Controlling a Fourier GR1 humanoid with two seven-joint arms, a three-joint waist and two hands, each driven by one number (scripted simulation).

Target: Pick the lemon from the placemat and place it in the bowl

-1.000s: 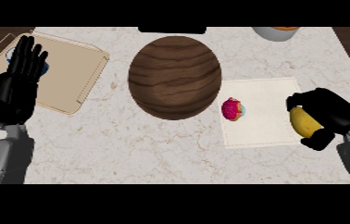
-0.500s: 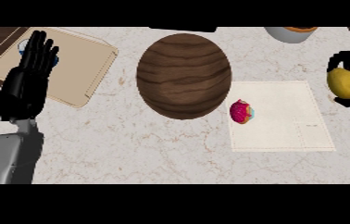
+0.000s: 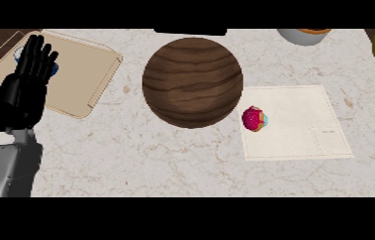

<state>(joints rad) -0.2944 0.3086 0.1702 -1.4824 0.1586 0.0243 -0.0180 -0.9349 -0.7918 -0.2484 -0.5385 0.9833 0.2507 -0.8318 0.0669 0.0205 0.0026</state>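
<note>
Showing no lemon anywhere in the head view: the pale square placemat (image 3: 296, 122) carries only a small pink and red round item (image 3: 254, 118).

That pink item sits at the placemat's left edge, just beside the lower right rim of the large dark brown wooden bowl (image 3: 192, 82), whose inside shows only wood grain. The placemat lies flat on the light marbled bench (image 3: 161, 164), right of the bowl. At the bench's far right edge stands a grey cup-like vessel with an orange top (image 3: 304, 35), partly cut off. Left of the bowl lies a tan rectangular tray (image 3: 81, 80), tilted at an angle. The robot's black left hand (image 3: 26, 92) rests over the tray's left side, fingers straight and upward, holding nothing, with a blue object partly hidden behind it. The right hand does not appear.
</note>
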